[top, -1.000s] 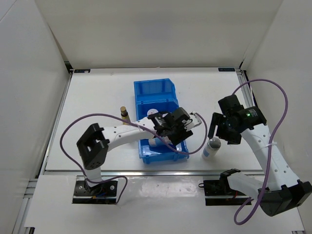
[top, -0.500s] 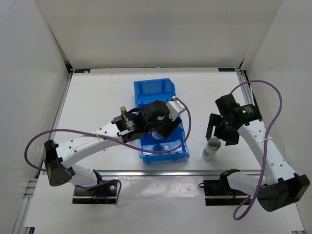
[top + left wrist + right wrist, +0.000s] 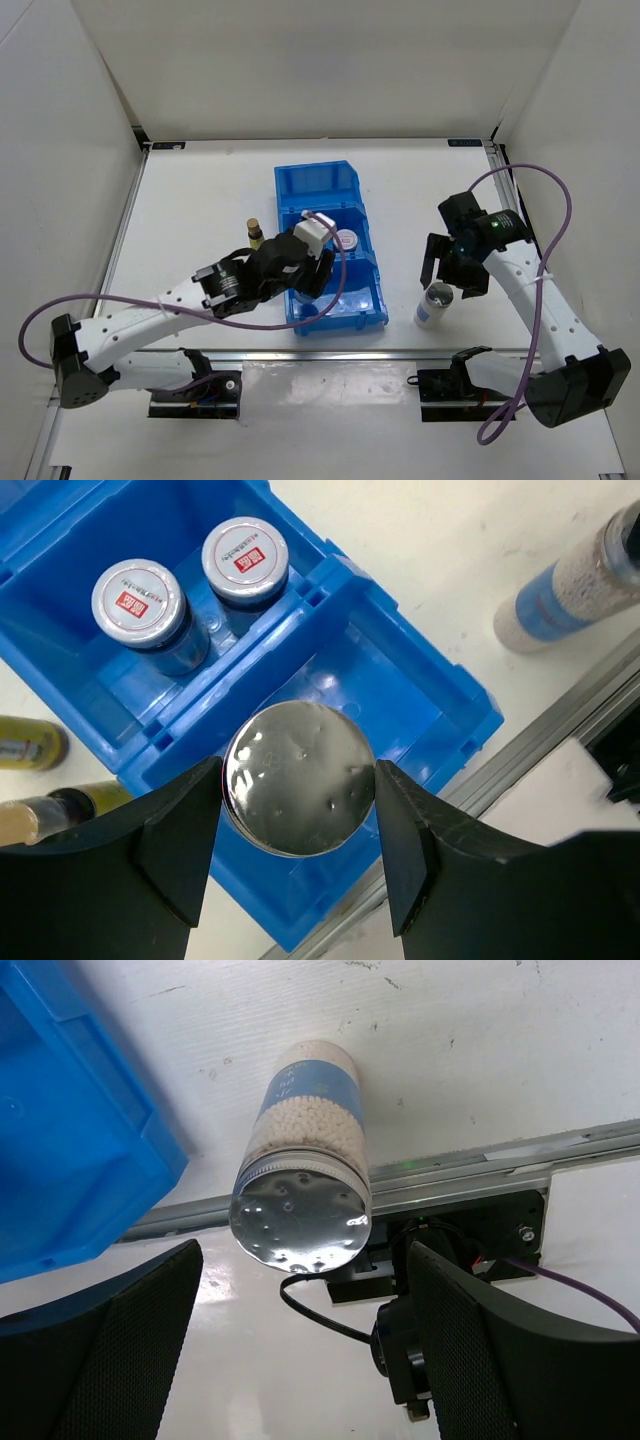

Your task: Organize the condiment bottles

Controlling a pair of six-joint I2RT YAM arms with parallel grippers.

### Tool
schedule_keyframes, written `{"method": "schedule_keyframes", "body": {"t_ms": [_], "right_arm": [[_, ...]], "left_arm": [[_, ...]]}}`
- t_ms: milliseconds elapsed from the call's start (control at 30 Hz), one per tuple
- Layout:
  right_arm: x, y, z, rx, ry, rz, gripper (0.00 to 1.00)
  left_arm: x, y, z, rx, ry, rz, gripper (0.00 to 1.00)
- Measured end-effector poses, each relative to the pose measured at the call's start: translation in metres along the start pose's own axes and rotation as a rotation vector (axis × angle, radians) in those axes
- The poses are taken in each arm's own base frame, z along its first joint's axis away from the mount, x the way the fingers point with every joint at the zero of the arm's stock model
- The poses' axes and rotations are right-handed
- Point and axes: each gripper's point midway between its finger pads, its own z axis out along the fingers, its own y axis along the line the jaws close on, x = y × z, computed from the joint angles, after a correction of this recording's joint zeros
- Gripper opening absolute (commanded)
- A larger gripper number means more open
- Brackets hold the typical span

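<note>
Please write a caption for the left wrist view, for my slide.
Left end effector holds a silver-topped cylinder above the blue bin.

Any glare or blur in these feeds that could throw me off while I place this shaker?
Left wrist: the held shaker's silver top mirrors the lights in bright patches, and the near jaws are soft; the red-marked jar lids read sharp. Right wrist: the standing shaker's top glares similarly, jaws blurred. Top external: evenly lit, faint shadows, no visible blur.

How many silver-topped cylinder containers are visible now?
2. One silver-topped cylinder sits between the left tool's fingers above the blue plastic bin's near compartment; the other stands on the white table right of the bin, under the open right tool.
</note>
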Motion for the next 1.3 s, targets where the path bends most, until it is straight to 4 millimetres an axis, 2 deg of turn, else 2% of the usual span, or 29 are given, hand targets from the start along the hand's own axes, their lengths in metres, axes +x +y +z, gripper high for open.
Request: {"method": "schedule_keyframes", "body": {"t_ms": [133,333,533,733,767,800,867,933,967,1300], "right_arm": [[0.003,-0.001,0.002,0.002,0.01,-0.001,0.86],[0.003,-0.001,0.002,0.001,0.009,-0.005,0.87],[0.004,0.002,0.004,-0.003,0.031,-0.007,0.87],[0.005,0.007,0.005,-0.016,0.056,-0.013,0.87],[0.005,0.009,0.005,-0.019,0.058,-0.014,0.87],[0.005,0.01,0.006,-0.02,0.062,-0.016,0.87],[0.007,0.014,0.006,-0.022,0.069,-0.026,0.87],[0.009,0.017,0.007,-0.023,0.074,-0.035,0.87],[0.01,0.019,0.007,-0.023,0.076,-0.036,0.87],[0.019,0.011,0.02,0.056,0.108,-0.01,0.86]], "left_arm": [[0.01,0.009,-0.006,-0.007,-0.062,-0.102,0.11],[0.033,0.015,0.004,-0.026,-0.09,-0.2,0.11],[0.052,0.02,0.013,-0.054,-0.093,-0.251,0.2],[0.051,0.029,0.008,-0.09,-0.131,-0.293,0.36],[0.05,0.03,0.006,-0.093,-0.137,-0.3,0.43],[0.05,0.031,0.004,-0.095,-0.144,-0.308,0.43],[0.049,0.034,-0.001,-0.099,-0.158,-0.325,0.5],[0.05,0.036,-0.006,-0.102,-0.162,-0.34,0.52],[0.05,0.036,-0.008,-0.101,-0.166,-0.346,0.56],[0.056,0.039,-0.016,-0.1,-0.172,-0.382,0.63]]}}
